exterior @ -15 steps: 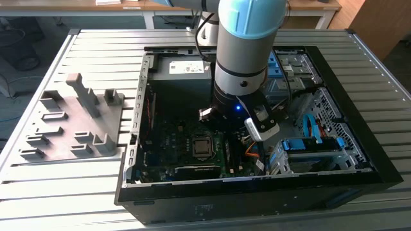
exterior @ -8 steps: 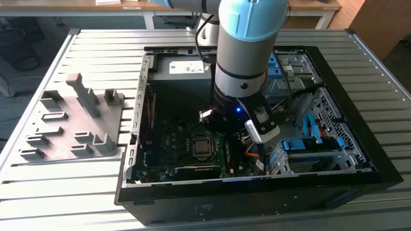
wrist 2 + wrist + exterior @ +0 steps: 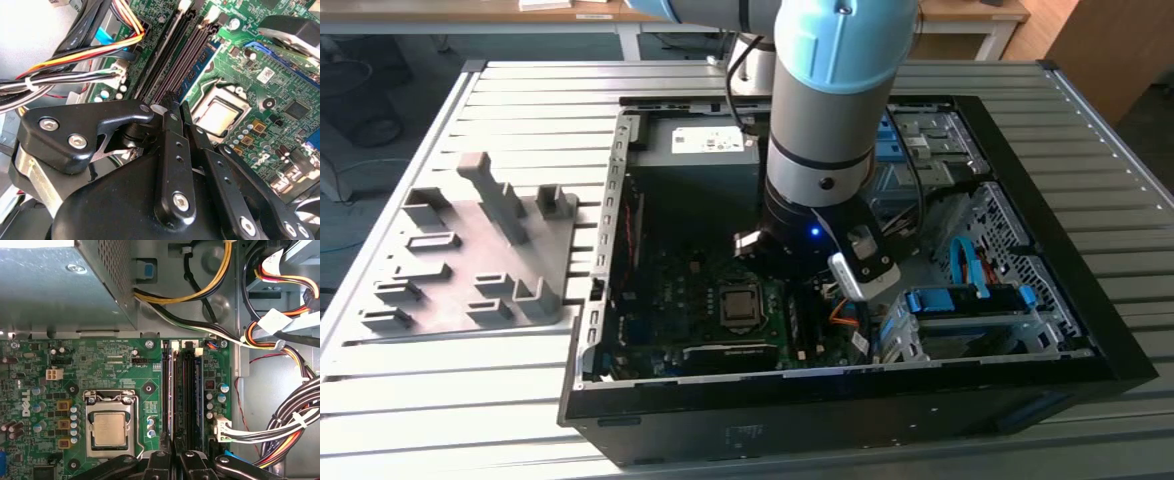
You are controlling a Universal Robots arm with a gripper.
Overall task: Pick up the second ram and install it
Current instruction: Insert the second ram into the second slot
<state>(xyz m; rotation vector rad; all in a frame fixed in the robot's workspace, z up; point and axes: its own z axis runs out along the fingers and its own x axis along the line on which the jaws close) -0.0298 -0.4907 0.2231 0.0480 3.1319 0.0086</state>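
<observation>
Black computer case (image 3: 854, 400) lies open, its green motherboard (image 3: 120, 365) showing. Just beside the CPU socket (image 3: 107, 430) hangs the gripper (image 3: 179, 106), its fingers (image 3: 172, 130) pressed nearly together at one end of the second ram (image 3: 204, 62). That blue stick stands in the slot nearest the socket. Whether they actually pinch it, I cannot tell.

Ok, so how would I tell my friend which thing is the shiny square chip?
Find the open black computer case on the metal table. Inside lies a green board; the chip sits in a metal frame beside the long black slots. It is the only flat silver square among small round parts.
</observation>
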